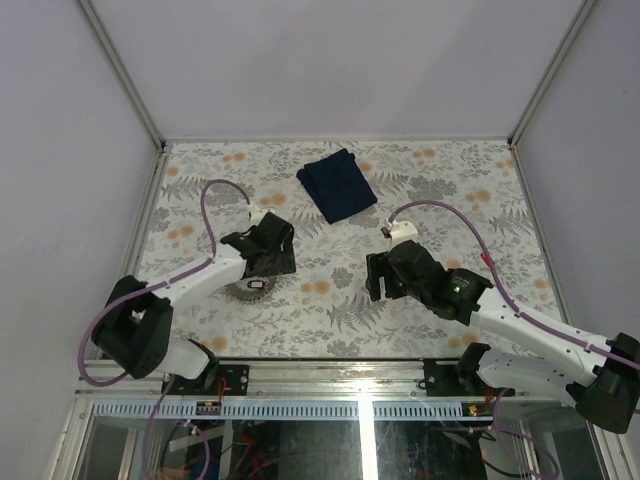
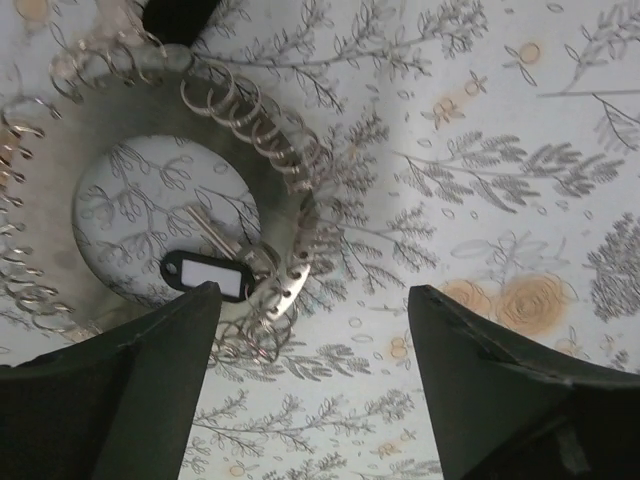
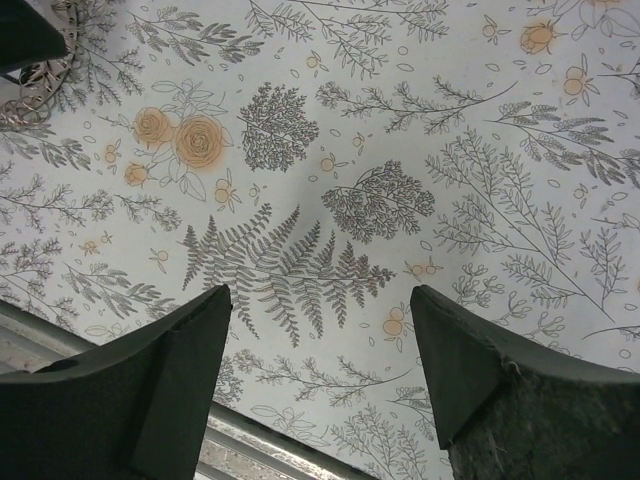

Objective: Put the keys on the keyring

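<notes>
Since the left gripper (image 2: 315,295) hangs low over the table with its jaws spread wide and nothing between them, it reads as lined up for a pick, not carrying anything. The keyring (image 2: 290,160), a silvery loop of fine coils, lies flat just ahead of its left finger (image 2: 140,390) and runs off to that side. The near part of the loop passes out of sight behind that fingertip.

Inside the loop, right in front of that fingertip, lies a black-headed key (image 2: 212,275) with a pale label face, its metal shank pointing away from the gripper. Whether it is threaded on or only lying within the ring I cannot tell, and no red or green keys show. The other finger stands over bare floral tabletop (image 2: 520,150), so the opening sits to the right of the ring. I judge a small shift leftward is needed before closing.

Beyond both tools, well apart from them, lies a folded dark blue cloth (image 1: 338,183). The right gripper (image 3: 322,292) is likewise wide open and empty over plain tabletop. The keyring shows only at its far left, so it is not placed to steady the loop.
</notes>
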Action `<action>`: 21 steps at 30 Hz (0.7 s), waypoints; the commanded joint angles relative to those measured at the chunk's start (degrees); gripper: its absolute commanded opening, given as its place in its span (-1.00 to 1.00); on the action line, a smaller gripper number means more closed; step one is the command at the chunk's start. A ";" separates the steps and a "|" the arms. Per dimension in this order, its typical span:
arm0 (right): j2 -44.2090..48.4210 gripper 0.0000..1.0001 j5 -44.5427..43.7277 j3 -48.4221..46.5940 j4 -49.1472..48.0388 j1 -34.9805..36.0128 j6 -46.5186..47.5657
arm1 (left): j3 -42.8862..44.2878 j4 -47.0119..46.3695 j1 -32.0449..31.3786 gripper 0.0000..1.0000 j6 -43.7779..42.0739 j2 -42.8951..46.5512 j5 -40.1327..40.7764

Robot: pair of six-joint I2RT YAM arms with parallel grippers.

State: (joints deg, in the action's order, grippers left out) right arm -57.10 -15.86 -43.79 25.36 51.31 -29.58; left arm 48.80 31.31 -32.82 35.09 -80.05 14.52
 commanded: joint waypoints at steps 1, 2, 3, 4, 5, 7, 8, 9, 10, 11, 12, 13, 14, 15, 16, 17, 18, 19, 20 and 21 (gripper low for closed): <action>1.25 0.57 2.05 0.55 -2.60 -0.14 -1.15 | 5.08 -1.46 -0.32 0.50 -1.01 -3.99 6.27; 1.47 0.56 2.14 0.79 -2.65 -0.08 -1.22 | 5.93 -1.47 -0.32 0.46 -1.78 -4.96 6.77; 1.65 0.55 2.27 0.95 -2.68 -0.08 -1.34 | 6.89 -1.47 -0.34 0.42 -2.53 -5.84 7.20; 1.79 0.54 2.46 1.17 -2.64 -0.11 -1.42 | 7.76 -1.38 -0.32 0.41 -3.36 -6.99 7.65; 1.88 0.53 2.67 1.29 -2.64 -0.14 -1.40 | 8.79 -1.26 -0.24 0.38 -4.32 -8.02 8.00; 1.99 0.51 3.06 1.47 -2.69 -0.12 -1.45 | 11.15 -0.24 -0.03 0.31 -6.61 -10.53 8.25; 2.03 0.50 3.43 1.55 -2.69 -0.12 -1.40 | 12.34 0.25 0.11 0.29 -8.15 -11.81 7.96; 2.06 0.49 3.66 1.60 -2.65 -0.08 -1.43 | 13.58 1.18 0.20 0.25 -9.89 -13.13 7.71; 2.08 0.49 3.90 1.60 -2.54 -0.14 -1.44 | 14.89 2.30 0.28 0.23 -11.47 -14.35 7.90; 2.08 0.48 4.02 1.67 -2.47 -0.09 -1.38 | 16.01 3.37 0.36 0.19 -12.80 -15.93 8.26; 2.16 0.48 4.14 1.81 -2.43 -0.10 -1.31 | 17.18 4.28 0.50 0.16 -14.20 -16.88 8.46; 2.17 0.47 4.28 1.90 -2.43 -0.07 -1.31 | 18.03 5.01 0.70 0.11 -15.60 -17.74 8.61; 2.17 0.46 4.51 1.99 -2.49 -0.07 -1.28 | 18.73 5.82 0.92 0.09 -16.60 -18.51 8.88; 2.16 0.45 4.75 2.04 -2.51 -0.07 -1.27 | 19.38 6.45 1.17 0.07 -17.58 -19.30 9.04; 2.12 0.45 4.98 2.00 -2.59 -0.15 -1.20 | 20.00 7.16 1.58 0.05 -18.45 -20.11 8.62; 2.09 0.44 5.20 2.04 -2.60 -0.10 -1.14 | 20.69 7.86 1.98 0.02 -19.36 -21.00 7.95; 2.03 0.44 5.41 2.04 -2.68 -0.12 -1.10 | 21.30 8.67 2.35 -0.02 -20.40 -21.89 7.54; 1.95 0.44 5.70 2.04 -2.69 -0.13 -1.03 | 21.95 9.10 2.45 -0.06 -21.14 -22.67 7.48; 1.94 0.43 5.89 2.00 -2.63 -0.10 -0.93 | 22.43 9.49 2.45 -0.09 -21.88 -23.43 7.73; 1.91 0.43 6.10 1.96 -2.61 -0.07 -0.92 | 23.00 9.70 2.49 -0.13 -22.43 -24.00 7.84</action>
State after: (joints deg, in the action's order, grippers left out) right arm -56.34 -11.22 -41.69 24.71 51.33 -30.50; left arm 68.86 37.54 -31.00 18.02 -101.97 21.04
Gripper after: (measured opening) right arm 0.720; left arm 0.463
